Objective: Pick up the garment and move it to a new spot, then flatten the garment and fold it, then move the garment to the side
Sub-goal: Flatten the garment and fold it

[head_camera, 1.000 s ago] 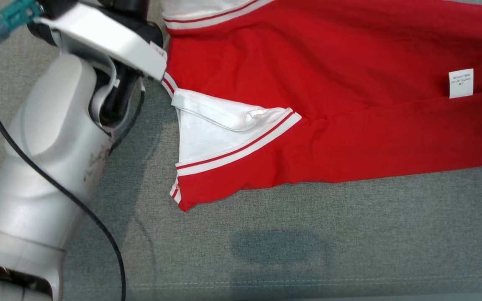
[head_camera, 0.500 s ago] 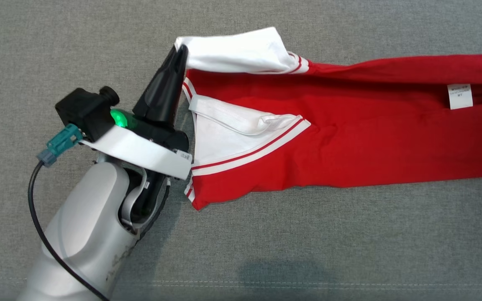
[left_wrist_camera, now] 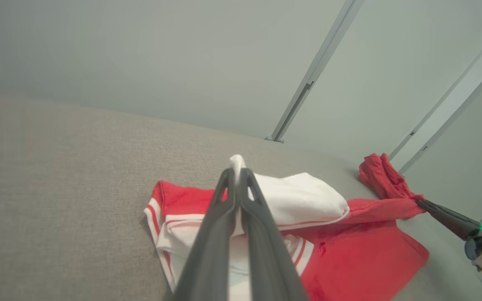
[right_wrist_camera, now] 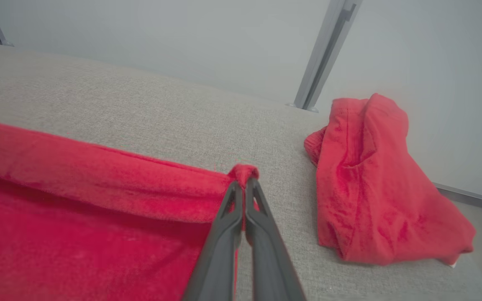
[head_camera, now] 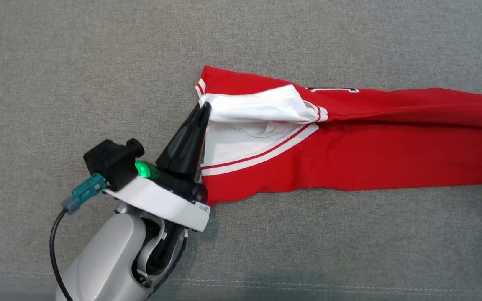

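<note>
Left arm (head_camera: pixel 107 259) comes in from 7 o'clock of the head view, black cable (head_camera: pixel 55 246) trailing off it, green light (head_camera: pixel 142 168) lit at the wrist. Left jaws are clamped tight: the left fingers (head_camera: pixel 184 142) point to 1 o'clock and pinch a corner of the white panel (head_camera: pixel 257 106) at the garment's 9 o'clock end. The left wrist view shows that white fabric squeezed between the tips, a bit sticking out past them. The garment (head_camera: pixel 370 154) is red with white and red striped trim, being folded into a long narrow band, its upper layer held up off the grey fabric desk (head_camera: pixel 78 62) by both grippers. Long axis runs 9 to 3 o'clock across the head view, white-panel end toward 9, red body running off frame at 3. A bit of black and white print peeks at its 12 o'clock edge. Right jaws are closed too: in the right wrist view the right fingers (right_wrist_camera: pixel 224 234) nip a small tuft of the garment's red edge, the half-folded body spreading toward 9 o'clock. Further toward 3 o'clock a second red cloth (right_wrist_camera: pixel 375 188) sits crumpled on the desk near its far edge, apart from the garment, pale wall (right_wrist_camera: pixel 182 42) behind it.
</note>
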Robot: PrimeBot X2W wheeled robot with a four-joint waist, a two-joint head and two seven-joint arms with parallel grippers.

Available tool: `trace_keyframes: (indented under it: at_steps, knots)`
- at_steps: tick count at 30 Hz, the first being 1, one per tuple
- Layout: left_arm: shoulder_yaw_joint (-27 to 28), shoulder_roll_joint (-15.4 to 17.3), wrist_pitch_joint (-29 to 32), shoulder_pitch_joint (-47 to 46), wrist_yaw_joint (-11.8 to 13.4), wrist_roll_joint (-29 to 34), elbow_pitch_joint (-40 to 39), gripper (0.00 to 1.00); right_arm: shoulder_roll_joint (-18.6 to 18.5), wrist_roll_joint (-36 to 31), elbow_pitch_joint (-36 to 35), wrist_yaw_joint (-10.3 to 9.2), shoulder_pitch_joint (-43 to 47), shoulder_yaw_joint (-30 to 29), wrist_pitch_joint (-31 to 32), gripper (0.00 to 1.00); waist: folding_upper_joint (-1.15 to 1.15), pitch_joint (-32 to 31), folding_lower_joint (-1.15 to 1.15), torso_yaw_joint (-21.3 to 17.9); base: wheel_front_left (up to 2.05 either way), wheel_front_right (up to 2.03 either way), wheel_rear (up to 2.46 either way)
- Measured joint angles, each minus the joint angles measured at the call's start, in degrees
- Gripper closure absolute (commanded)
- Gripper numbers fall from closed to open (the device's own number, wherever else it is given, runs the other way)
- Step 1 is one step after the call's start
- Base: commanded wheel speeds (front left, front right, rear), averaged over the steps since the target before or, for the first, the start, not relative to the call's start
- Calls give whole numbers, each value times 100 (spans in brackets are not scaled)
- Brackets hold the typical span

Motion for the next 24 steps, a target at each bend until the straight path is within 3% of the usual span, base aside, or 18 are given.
trace_keyframes:
  at_steps: [10, 18, 22, 24]
  knots:
    - [-178, 65, 188, 385, 162, -19, -248, 100, 288, -433, 525, 0, -48, -169, 1, 100, 0, -8, 0, 117, 0, 0, 0]
    - [-349, 63, 298, 483, 302, 19, -19, 100, 336, -407, 659, 0, -89, -15, 1, 100, 0, 39, 0, 167, 0, 0, 0]
    - [-380, 40, 296, 476, 394, 112, 266, 100, 337, -343, 662, 0, -159, 130, 1, 82, 0, 41, 0, 146, 0, 0, 0]
    - [-390, 22, 294, 471, 398, 127, 377, 100, 330, -308, 656, 0, -160, 147, 1, 60, 0, 26, 0, 124, 0, 0, 0]
